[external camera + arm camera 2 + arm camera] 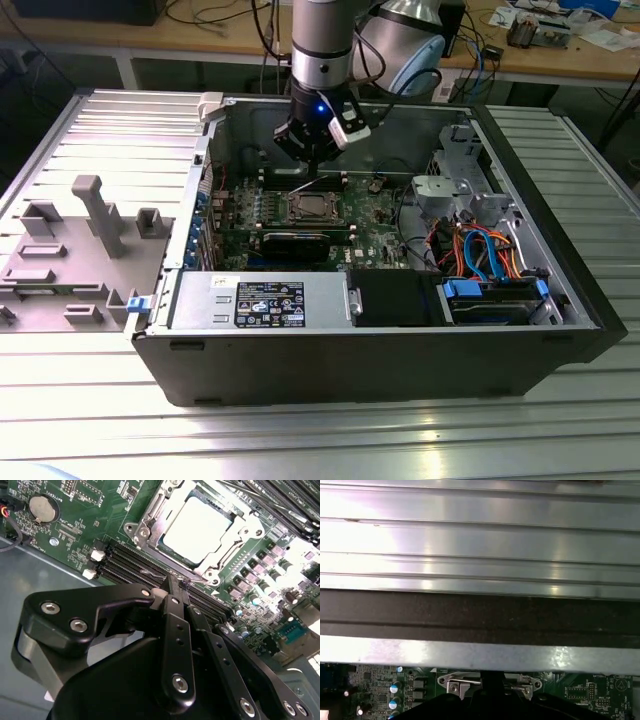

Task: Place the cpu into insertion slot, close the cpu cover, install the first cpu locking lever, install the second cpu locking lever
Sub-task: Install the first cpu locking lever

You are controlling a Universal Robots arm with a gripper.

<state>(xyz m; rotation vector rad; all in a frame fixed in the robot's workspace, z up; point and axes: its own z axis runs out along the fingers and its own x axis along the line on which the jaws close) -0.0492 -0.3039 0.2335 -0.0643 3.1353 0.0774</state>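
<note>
Green board: you see the motherboard (300, 215) lying flat inside the open black computer case (380, 350), which sits on a ribbed metal table (300, 440).
Gripper: your gripper (318, 172) hangs over the far part of the board in the exterior view, just beyond the socket; in the second wrist view its black fingers (175, 630) lie pressed together, with nothing between them.
Fingertip position: in the second wrist view the closed tips (176, 586) end over the row of long black slots (130, 562) right beside the socket's edge; whether they touch anything there you cannot tell.
Cpu: the cpu (197, 524) sits flat in the insertion slot (307, 207), its pale metal top facing up.
Cpu cover: the cpu cover (167, 510) lies down around the chip, its silvery frame bordering the chip on all visible sides.
Locking levers: a thin wire lever (152, 573) shows along the socket edge nearest the fingers in the second wrist view; you cannot tell whether it is latched.
Coin cell: a round battery (42, 508) sits on the board well apart from the socket.
Case interior: orange and blue cables (480, 250) bundle toward the exterior view's right, near a blue drive bracket (490, 290).
Side tray: a grey moulded holder (70, 250) rests on the table at the exterior view's left.
</note>
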